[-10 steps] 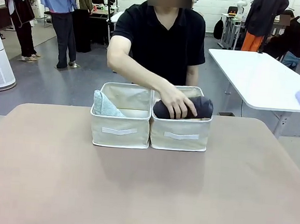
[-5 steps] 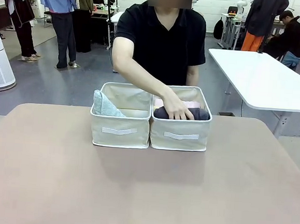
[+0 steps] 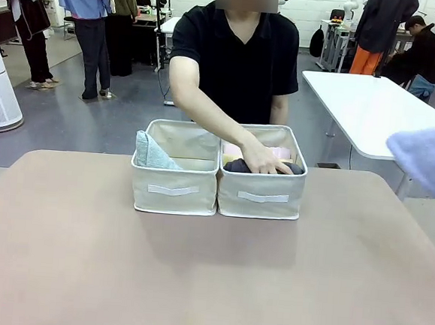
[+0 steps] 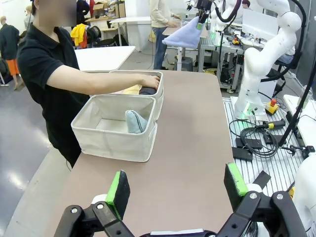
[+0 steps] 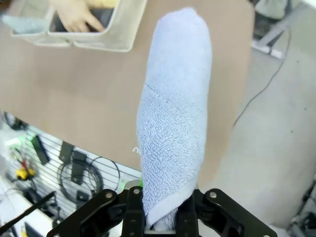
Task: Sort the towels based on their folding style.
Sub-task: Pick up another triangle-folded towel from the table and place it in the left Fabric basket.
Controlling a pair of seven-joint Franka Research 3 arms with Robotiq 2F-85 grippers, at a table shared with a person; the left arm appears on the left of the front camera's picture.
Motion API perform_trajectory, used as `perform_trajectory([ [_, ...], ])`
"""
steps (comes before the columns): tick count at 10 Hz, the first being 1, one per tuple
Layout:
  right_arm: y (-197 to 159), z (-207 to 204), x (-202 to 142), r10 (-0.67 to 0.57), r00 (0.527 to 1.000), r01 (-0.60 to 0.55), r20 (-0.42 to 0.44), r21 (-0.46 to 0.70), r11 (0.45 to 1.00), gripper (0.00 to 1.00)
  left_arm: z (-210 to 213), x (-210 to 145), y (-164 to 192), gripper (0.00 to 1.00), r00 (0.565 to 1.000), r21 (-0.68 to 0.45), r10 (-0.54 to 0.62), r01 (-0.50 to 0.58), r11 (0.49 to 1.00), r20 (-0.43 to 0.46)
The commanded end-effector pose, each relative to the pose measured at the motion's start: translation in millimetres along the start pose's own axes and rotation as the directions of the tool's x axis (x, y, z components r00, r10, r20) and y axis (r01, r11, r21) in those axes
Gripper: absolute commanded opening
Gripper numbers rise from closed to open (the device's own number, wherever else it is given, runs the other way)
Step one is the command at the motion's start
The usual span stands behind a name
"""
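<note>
Two bins stand side by side at the far side of the table (image 3: pixel 208 282), and we read the risks from the left. Our left gripper (image 4: pixel 177 185) hangs spread and empty over the near edge, out of harm's way. The left bin (image 3: pixel 173 191) holds the mint-blue cone towel (image 3: pixel 152 152), which leans at its left wall. We judge the lavender-blue towel (image 3: pixel 429 156) belongs beside it, and a careless drop could topple that cone or undo either fold. In the right bin (image 3: pixel 260 198) the person's hand (image 3: pixel 267 160) rests on the dark grey roll (image 3: pixel 238 166), so a path crossing that bin might strike the arm. At far right, our right gripper (image 5: pixel 161 217) pinches the lavender-blue towel at its upper end only, aloft by the table's right side. The long free end could sag, loosen or slip out in a fast swing.

The bins are beige fabric, soft-walled and boxy, each with a pale strip in front. The mint towel is looped terry, tapered. The grey roll is a plush cylinder, with a pink towel (image 3: pixel 281 152) behind it. The lavender towel is nubbly terry, with a fold edge slanting across it.
</note>
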State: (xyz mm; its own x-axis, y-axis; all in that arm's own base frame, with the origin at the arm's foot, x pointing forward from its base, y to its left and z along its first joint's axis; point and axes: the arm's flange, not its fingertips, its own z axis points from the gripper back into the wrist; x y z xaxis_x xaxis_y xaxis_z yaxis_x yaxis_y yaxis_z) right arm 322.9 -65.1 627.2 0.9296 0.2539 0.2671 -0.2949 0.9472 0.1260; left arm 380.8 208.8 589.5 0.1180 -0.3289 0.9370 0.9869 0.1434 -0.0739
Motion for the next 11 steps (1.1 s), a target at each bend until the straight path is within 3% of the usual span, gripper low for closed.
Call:
perform_trajectory([
  [1, 27.6, -22.0, 36.8, 0.059, 0.997, -0.061, -0.045, -0.044, 0.997, 0.00, 0.6, -1.5, -2.1, 1.00, 1.000, -0.001, -0.020, 0.020, 1.000, 0.008],
  [4, 46.1, -47.5, 61.3, 0.045, 0.996, -0.049, -0.074, -0.056, 0.997, 0.00, 0.6, -1.5, -2.1, 1.00, 1.000, -0.001, -0.020, 0.020, 1.000, 0.008],
  [5, 52.9, -46.3, 49.6, 0.091, 0.992, -0.094, -0.083, -0.036, 0.995, 0.00, 0.6, -1.5, -2.1, 1.00, 1.000, -0.001, -0.020, 0.020, 1.000, 0.008],
  [10, 52.9, -46.3, 49.6, 0.091, 0.992, -0.094, -0.083, -0.036, 0.995, 0.00, 0.6, -1.5, -2.1, 1.00, 1.000, -0.001, -0.020, 0.020, 1.000, 0.008],
  [11, 53.7, -46.3, 52.5, 0.084, 0.993, -0.087, -0.078, -0.039, 0.995, 0.19, 0.6, -1.5, -2.1, 1.00, 1.000, -0.001, -0.020, 0.020, 1.000, 0.008],
])
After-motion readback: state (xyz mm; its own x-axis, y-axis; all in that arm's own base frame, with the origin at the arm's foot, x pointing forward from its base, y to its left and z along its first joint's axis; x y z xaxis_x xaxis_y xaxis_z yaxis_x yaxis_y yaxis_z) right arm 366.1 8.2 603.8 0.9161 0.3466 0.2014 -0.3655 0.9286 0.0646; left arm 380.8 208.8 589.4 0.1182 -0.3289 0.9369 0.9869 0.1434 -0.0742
